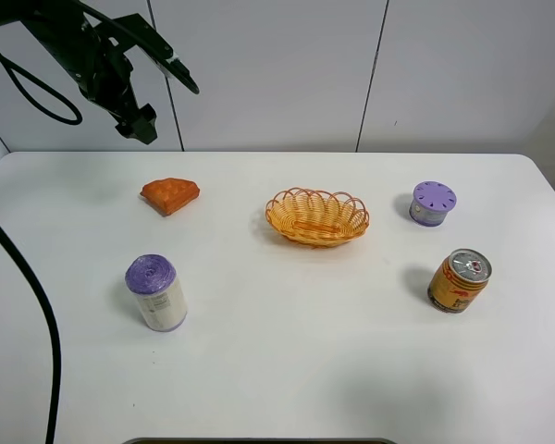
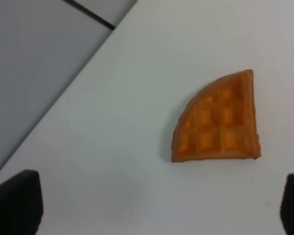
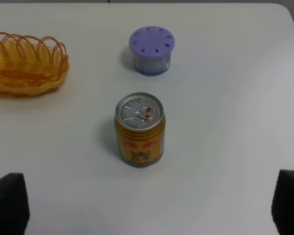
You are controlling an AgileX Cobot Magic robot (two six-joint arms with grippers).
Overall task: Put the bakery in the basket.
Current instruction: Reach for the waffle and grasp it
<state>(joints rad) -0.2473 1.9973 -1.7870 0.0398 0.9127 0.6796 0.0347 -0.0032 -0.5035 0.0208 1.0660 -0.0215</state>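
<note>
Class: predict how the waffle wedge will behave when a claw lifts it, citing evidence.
The waffle wedge probably won't roll: it lies flat, with two straight edges. It looks stiff, its corners crisp and dimple grid even, so it likely keeps shape when squeezed. Smaller than the basket, it is probably light and may slide on the smooth table.

We find the bakery [image 1: 170,194] on the table [image 1: 287,361] left of the central basket [image 1: 316,215], a roll [image 1: 155,293] before the bakery, a lidded pot [image 1: 433,203] right of the basket, and a can [image 1: 459,280] before that pot.
</note>
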